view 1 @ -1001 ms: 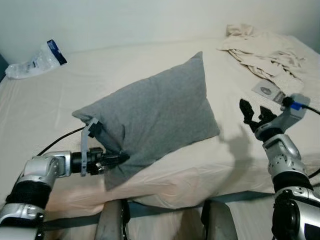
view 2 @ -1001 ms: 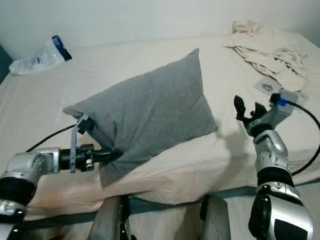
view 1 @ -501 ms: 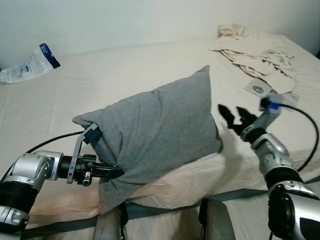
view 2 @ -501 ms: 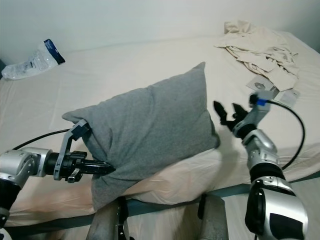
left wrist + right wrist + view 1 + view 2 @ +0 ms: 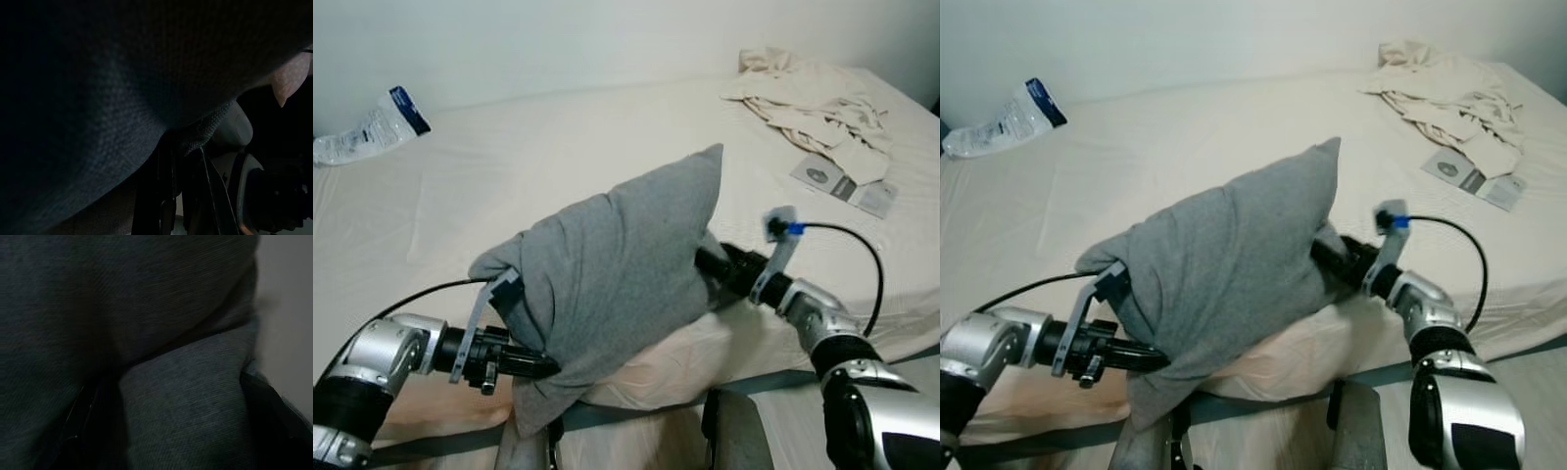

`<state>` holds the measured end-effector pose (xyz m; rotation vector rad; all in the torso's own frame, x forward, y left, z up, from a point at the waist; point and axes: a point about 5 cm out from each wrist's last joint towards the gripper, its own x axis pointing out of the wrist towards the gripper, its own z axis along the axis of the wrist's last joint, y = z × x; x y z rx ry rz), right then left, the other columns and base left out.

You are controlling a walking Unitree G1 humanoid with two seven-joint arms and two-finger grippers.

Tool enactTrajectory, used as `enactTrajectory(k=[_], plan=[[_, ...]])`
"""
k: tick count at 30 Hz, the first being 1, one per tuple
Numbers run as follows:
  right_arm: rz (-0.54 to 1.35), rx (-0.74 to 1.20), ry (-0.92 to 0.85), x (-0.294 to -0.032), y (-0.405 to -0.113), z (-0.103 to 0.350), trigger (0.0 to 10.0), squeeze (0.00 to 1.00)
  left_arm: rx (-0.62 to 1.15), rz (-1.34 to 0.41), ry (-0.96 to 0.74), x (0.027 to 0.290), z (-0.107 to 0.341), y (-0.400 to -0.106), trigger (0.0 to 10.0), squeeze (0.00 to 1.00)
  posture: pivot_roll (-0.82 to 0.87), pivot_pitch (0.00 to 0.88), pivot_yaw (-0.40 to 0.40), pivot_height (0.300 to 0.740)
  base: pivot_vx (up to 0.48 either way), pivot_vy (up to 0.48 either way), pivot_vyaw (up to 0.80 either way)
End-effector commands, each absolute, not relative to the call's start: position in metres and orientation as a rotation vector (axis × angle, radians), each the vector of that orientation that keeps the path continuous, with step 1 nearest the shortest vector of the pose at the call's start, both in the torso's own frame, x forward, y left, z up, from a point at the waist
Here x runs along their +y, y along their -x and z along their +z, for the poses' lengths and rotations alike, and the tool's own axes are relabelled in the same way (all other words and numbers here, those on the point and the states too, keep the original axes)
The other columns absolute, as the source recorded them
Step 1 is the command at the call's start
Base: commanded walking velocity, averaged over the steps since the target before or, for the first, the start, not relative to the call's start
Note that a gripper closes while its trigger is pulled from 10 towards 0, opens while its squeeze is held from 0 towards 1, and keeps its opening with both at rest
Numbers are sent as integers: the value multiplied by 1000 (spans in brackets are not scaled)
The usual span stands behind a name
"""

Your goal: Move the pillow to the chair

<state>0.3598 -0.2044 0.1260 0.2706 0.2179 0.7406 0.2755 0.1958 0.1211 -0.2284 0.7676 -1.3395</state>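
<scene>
On the far left of the bed (image 5: pixel 558 137), a clear plastic bag with a blue label (image 5: pixel 374 122) is lying near the wall. At the near left, the left gripper (image 5: pixel 540 367) is reaching in from the silver left arm, its black fingers pressed together on the lower near corner of the grey pillow (image 5: pixel 617 284), so that the fabric is bunching around them; in the left wrist view the fingers (image 5: pixel 164 196) are meeting under a fold of the pillow's cloth. The pillow is sitting at the near edge of the bed, tilted up on its side, with its upper corner pointing toward the far right and its lower part hanging over the mattress edge. To its right, the right gripper (image 5: pixel 710 266) is pushing into the pillow's right side, its fingers sunk in the grey fabric, and I cannot tell whether they are spread or closed. A black cable is looping from the right wrist. Farther right, some printed leaflets (image 5: pixel 842 183) are lying flat on the sheet, and beyond them, at the far right corner, a heap of cream clothing (image 5: pixel 808 98) is lying crumpled.
</scene>
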Motion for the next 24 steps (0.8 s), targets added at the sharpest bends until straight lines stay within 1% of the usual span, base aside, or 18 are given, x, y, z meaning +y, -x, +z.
enactTrajectory(k=[1,2,3,4,5,6,10,11,12,14,15,16,18,19,20,21,22,24], plan=[[933,415,-241,-173,-342,91,10000,0,819,-1423,207,176,110,-266,0,0,125,192,13,541,0,0,0],[933,415,-241,-173,-342,91,10000,0,819,-1423,207,176,110,-266,0,0,125,192,13,541,0,0,0],[992,438,-250,-167,-338,89,10000,0,817,-1425,206,174,109,-266,0,0,125,192,13,541,0,0,0],[1028,450,-241,-161,-336,86,4588,0,813,-1425,204,172,108,-265,0,0,122,187,12,541,0,0,0],[1028,450,-241,-161,-336,86,4588,0,813,-1425,204,172,108,-265,0,0,122,187,12,541,0,0,0],[1045,452,-246,-153,-334,83,0,0,802,-1420,203,167,105,-265,0,0,120,184,11,541,0,0,0],[997,431,-193,-149,-336,82,0,0,790,-1407,198,164,102,-265,0,0,115,176,10,541,0,0,0],[899,391,-86,-150,-342,83,0,0,772,-1388,192,161,100,-267,0,0,113,171,10,541,0,0,0],[899,391,-86,-150,-342,83,0,0,772,-1388,192,161,100,-267,0,0,113,171,10,541,0,0,0],[809,357,0,-152,-346,85,0,0,736,-1359,181,157,100,-270,0,0,110,163,9,541,0,0,0],[809,357,0,-152,-346,85,0,0,736,-1359,181,157,100,-270,0,0,110,163,9,541,0,0,0],[725,313,35,-155,-351,89,0,0,689,-1318,180,153,100,-274,0,0,104,154,9,541,0,0,0],[663,278,35,-158,-353,92,0,0,632,-1268,179,148,100,-280,0,0,99,145,6,541,0,0,0],[663,278,35,-158,-353,92,0,0,632,-1268,179,148,100,-280,0,0,99,145,6,541,0,0,0],[598,240,-6,-160,-355,95,0,0,537,-1162,179,145,100,-290,0,0,93,132,2,541,0,0,0],[598,240,-6,-160,-355,95,0,0,537,-1162,179,145,100,-290,0,0,93,132,2,541,0,0,0],[567,214,-27,-160,-356,97,0,0,483,-1088,191,144,101,-297,0,0,91,128,1,541,0,0,0],[536,179,-50,-160,-356,100,0,0,419,-995,234,144,104,-305,0,0,86,117,-3,541,0,0,0]])
